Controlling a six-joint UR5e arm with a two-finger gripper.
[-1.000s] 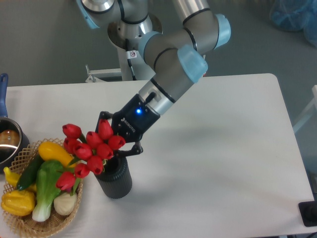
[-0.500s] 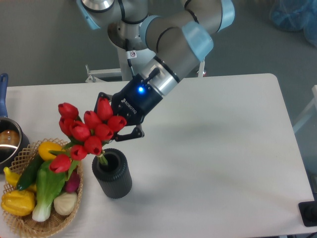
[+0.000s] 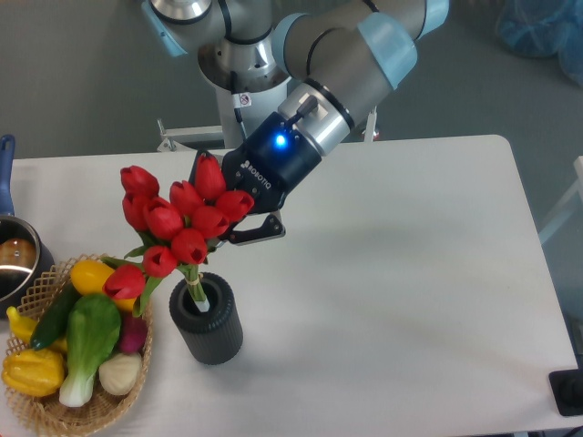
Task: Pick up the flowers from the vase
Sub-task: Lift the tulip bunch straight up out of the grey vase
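The flowers [image 3: 180, 221], a bunch of red tulip buds with green leaves, hang raised above the vase [image 3: 208, 324]. Their tied stem base still dips into the vase's mouth. My gripper [image 3: 230, 218] is shut on the flowers just behind the buds, its black fingers partly hidden by them. The vase is dark grey, ribbed and upright on the white table, near the front left.
A woven wicker basket [image 3: 55, 408] with yellow and green vegetables sits at the front left, touching distance from the vase. A metal pot [image 3: 16, 264] with a blue handle stands at the left edge. The arm's base [image 3: 239, 55] is behind the table.
The gripper has risen and shifted right with the flowers. The bunch has lifted from deep in the vase until only the stem base is at its mouth.
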